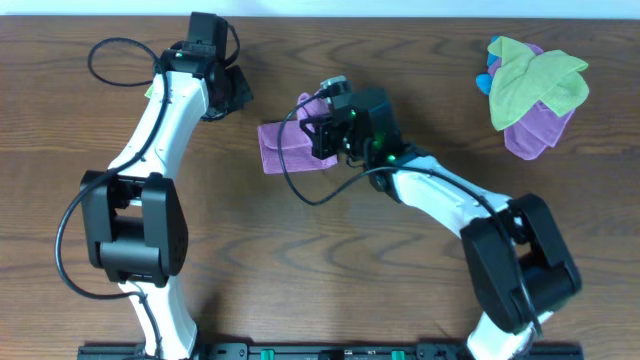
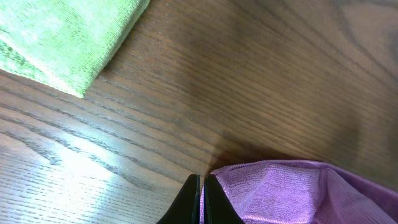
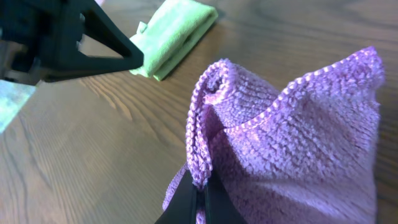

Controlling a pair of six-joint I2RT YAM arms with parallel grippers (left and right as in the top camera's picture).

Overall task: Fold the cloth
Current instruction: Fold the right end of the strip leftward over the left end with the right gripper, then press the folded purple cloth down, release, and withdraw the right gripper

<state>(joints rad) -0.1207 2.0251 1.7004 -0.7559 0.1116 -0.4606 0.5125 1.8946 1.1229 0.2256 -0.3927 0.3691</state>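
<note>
**Purple cloth mid-fold, right arm holding the edge**

Overhead: the purple cloth (image 1: 283, 147) lies near the middle of the bench (image 1: 300, 290), a little toward the far edge. It is a compact rectangle rather than a spread sheet. The right gripper (image 1: 325, 125) sits over its right side. The left gripper (image 1: 228, 92) hangs apart from the cloth, toward the far-left corner. A loose heap of cloths (image 1: 535, 85) lies at the far-right corner, well away.

Left wrist: the fingers are pressed together with nothing visible between them. A corner of the purple cloth lies just beside the tips, and a folded green cloth (image 2: 62, 34) rests flat on the wood beyond.

Right wrist: the fingers are closed on a bunched edge of the purple cloth, which rises from them in a loose peak — lifted, not laid down.

Judgement: the fold is partway done. The cloth looks gathered to a smaller shape, but the held edge has yet to be carried across, set flat and released, and the layers are not yet squared up.
</note>
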